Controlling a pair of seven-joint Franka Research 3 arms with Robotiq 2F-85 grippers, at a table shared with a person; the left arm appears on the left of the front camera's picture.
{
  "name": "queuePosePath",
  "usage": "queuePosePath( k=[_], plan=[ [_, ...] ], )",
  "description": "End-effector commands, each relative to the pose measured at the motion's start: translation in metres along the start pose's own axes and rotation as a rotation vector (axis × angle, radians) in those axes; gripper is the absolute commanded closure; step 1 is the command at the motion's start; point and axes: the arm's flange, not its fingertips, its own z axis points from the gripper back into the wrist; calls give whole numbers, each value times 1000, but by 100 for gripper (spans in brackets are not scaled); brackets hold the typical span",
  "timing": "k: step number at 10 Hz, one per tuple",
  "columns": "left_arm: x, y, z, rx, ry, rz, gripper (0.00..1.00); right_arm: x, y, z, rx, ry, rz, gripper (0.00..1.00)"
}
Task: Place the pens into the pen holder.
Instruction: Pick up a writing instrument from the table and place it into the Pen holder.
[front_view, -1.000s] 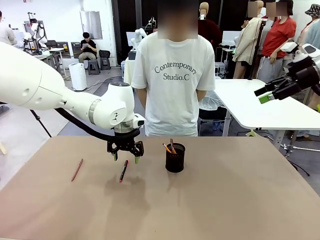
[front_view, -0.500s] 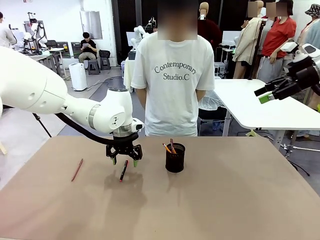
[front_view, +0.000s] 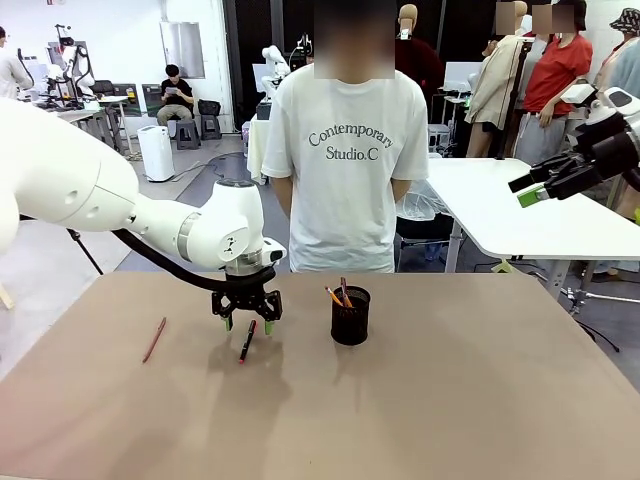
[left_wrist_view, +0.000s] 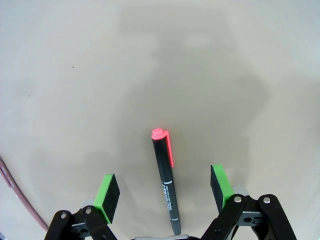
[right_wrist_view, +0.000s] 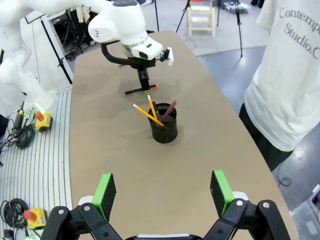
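One black pen (left_wrist_view: 165, 180), pink-red cap, flat left of the pen holder (front_view: 350, 316); left pincer (front_view: 248, 324) open astride it.

Tan table (front_view: 450, 400), black red-capped pen (front_view: 247, 341), seemingly a reddish pencil (front_view: 154, 339), mesh pen holder (front_view: 350, 318)

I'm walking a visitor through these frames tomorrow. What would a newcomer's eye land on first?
The left gripper hangs open just above the brown table, its jaws either side of a black pen with a red cap. Right of it stands a black mesh pen holder with pencils already inside, and a reddish-brown pencil lies alone near the table's left edge. A person in a white T-shirt stands at the far side.
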Motion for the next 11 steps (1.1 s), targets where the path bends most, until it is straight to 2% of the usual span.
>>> queuePosePath(
  k=[1,4,10,11],
  plan=[
    [6,-2,-1,21,-6,22,45,3,1,2,-2,10,3,0],
    [6,-3,-1,27,7,27,100,3,1,2,-2,10,3,0],
    [5,-2,-1,26,28,29,100,3,1,2,-2,10,3,0],
    [4,-1,0,-18,47,23,100,3,1,2,-2,10,3,0]
  ],
)
